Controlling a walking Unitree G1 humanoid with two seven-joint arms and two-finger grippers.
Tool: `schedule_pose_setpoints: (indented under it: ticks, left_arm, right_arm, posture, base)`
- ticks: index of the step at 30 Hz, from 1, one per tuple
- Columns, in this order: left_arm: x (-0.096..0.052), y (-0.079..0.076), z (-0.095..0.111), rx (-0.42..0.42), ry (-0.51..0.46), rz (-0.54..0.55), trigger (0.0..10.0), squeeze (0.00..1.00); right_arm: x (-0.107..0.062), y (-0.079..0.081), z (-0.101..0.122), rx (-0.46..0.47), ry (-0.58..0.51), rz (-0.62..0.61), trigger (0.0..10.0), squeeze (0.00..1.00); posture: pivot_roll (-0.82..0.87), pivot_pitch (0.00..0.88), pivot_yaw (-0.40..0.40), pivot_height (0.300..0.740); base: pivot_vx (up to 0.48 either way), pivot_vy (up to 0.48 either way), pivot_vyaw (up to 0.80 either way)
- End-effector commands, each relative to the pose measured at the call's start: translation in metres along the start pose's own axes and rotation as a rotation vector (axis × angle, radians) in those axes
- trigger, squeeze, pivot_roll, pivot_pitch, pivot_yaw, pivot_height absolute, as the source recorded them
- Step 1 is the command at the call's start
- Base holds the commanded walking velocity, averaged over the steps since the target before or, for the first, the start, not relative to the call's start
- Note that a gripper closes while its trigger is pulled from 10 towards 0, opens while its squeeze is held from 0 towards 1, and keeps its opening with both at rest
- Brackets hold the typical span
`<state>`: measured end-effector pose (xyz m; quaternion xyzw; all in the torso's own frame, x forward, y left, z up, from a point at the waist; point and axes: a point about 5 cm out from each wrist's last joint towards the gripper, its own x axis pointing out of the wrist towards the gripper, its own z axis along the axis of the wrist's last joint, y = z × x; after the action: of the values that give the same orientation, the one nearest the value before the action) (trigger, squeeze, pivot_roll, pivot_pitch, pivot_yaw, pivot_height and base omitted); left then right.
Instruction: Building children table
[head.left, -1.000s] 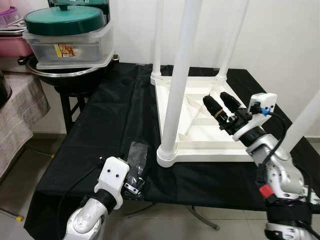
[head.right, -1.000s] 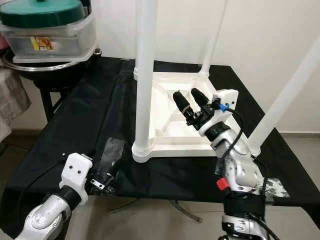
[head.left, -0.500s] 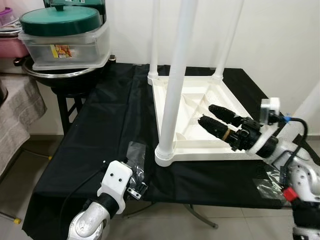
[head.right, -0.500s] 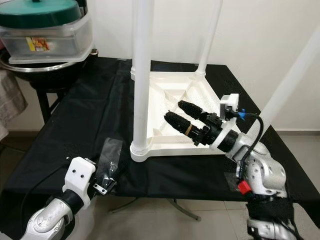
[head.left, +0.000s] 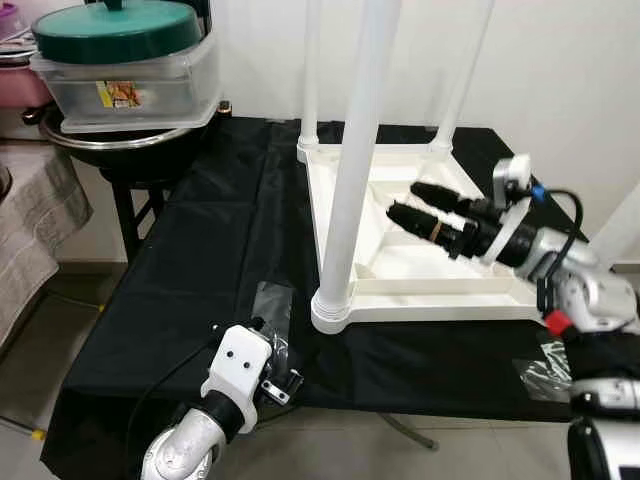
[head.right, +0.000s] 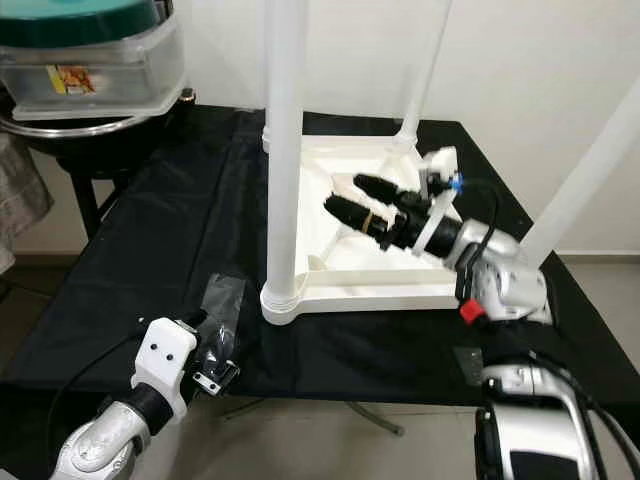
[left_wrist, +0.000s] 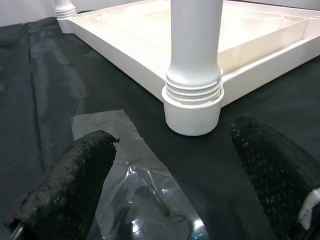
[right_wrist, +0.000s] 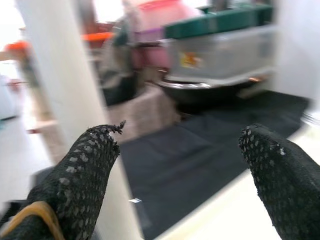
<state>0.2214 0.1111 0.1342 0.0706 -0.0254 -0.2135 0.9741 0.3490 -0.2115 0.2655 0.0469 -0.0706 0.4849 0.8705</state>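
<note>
The white children's table (head.left: 440, 300) lies upside down on a black cloth, its legs pointing up. The near-left leg (head.left: 350, 180) stands screwed into its corner socket (left_wrist: 192, 107). My right gripper (head.left: 404, 201) hovers open above the table's underside, its fingers pointing left toward that leg, nothing between them. In the right wrist view a fingertip (right_wrist: 75, 180) sits beside the white leg (right_wrist: 65, 85). My left gripper (left_wrist: 170, 175) is open and low at the cloth's front edge, over an empty clear plastic bag (left_wrist: 135, 185).
A clear container with a green lid (head.left: 125, 70) sits on a metal basin at the back left, beside a grey cloth (head.left: 40, 220). Another leg (head.left: 620, 230) rises at the right. A second clear bag (head.left: 540, 360) lies near the front right edge.
My right gripper has swung from pointing away to pointing left toward the near leg, and has risen a little. The left gripper stays over the bag. The camera has shifted slightly.
</note>
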Motion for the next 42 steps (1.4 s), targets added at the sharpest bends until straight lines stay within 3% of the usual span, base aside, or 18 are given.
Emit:
schedule_pose_setpoints:
  ticks: [1,7,13,16,23,33,34,38,42]
  left_arm:
    - [-0.001,-0.002,0.000,0.000,0.007,-0.003,10.0,0.00]
    - [-0.001,-0.002,0.000,0.001,0.007,-0.001,10.0,0.00]
    - [0.000,-0.002,0.000,0.001,0.006,0.000,10.0,0.00]
    - [0.000,-0.003,0.001,0.002,0.000,-0.003,10.0,0.00]
    - [0.000,-0.003,0.001,0.003,-0.002,-0.005,10.0,0.00]
    - [0.000,-0.005,0.002,0.003,-0.007,-0.005,10.0,0.00]
    - [0.000,-0.005,0.002,0.001,-0.007,-0.003,10.0,0.00]
    - [0.000,-0.005,0.002,0.001,-0.007,-0.002,10.0,0.00]
    - [0.001,-0.006,0.002,-0.002,-0.006,-0.002,10.0,0.00]
  right_arm:
    - [0.001,0.001,0.000,0.020,0.008,0.049,10.0,0.00]
    - [0.007,0.007,-0.008,0.025,0.070,0.201,10.0,0.00]
    - [0.013,0.009,-0.014,0.013,0.101,0.219,10.0,0.00]
    - [0.026,0.007,-0.015,0.011,0.112,0.214,10.0,0.00]
    - [0.038,0.005,-0.018,0.012,0.137,0.234,10.0,0.00]
    - [0.067,0.012,-0.027,0.012,0.152,0.282,10.0,0.00]
    - [0.076,0.015,-0.027,0.009,0.149,0.290,10.0,0.00]
    - [0.079,0.015,-0.027,0.009,0.148,0.296,10.0,0.00]
    - [0.093,0.020,-0.026,0.005,0.143,0.311,10.0,0.00]
  posture:
    - [0.09,0.087,-0.083,0.740]
    - [0.09,0.088,-0.086,0.740]
    - [0.09,0.087,-0.087,0.740]
    - [0.09,0.088,-0.088,0.740]
    - [0.09,0.089,-0.089,0.740]
    - [0.09,0.091,-0.097,0.740]
    - [0.09,0.094,-0.097,0.740]
    - [0.09,0.095,-0.097,0.740]
    - [0.09,0.094,-0.104,0.740]
  base:
    - [0.000,0.000,0.00]
    - [0.000,0.000,0.00]
    - [0.000,0.000,0.00]
    - [0.000,0.000,0.00]
    - [0.000,0.000,0.00]
    - [0.000,0.000,0.00]
    - [0.000,0.000,0.00]
    - [0.000,0.000,0.00]
    - [0.000,0.000,0.00]
